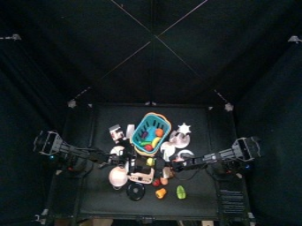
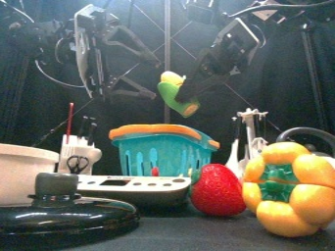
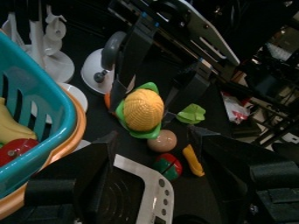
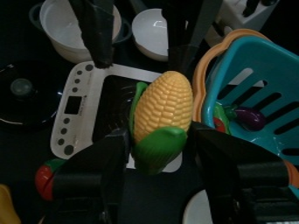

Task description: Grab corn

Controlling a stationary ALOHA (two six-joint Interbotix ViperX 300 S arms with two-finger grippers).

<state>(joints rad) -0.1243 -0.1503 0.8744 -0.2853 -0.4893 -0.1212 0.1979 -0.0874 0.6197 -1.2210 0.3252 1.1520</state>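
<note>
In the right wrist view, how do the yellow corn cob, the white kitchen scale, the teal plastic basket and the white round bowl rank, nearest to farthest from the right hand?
1. Yellow corn cob: held in the right hand.
2. White kitchen scale underneath and teal plastic basket beside: too close to call.
3. White round bowl: beyond the scale.

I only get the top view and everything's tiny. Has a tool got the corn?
Observer: Yes. The right wrist view shows the right tool shut on the corn.
Operator: Is it on the table?
Observer: No. In the front view it hangs in the air, higher than the basket rim.
Operator: And the other tool?
Observer: The left tool is open, holding nothing.
</note>
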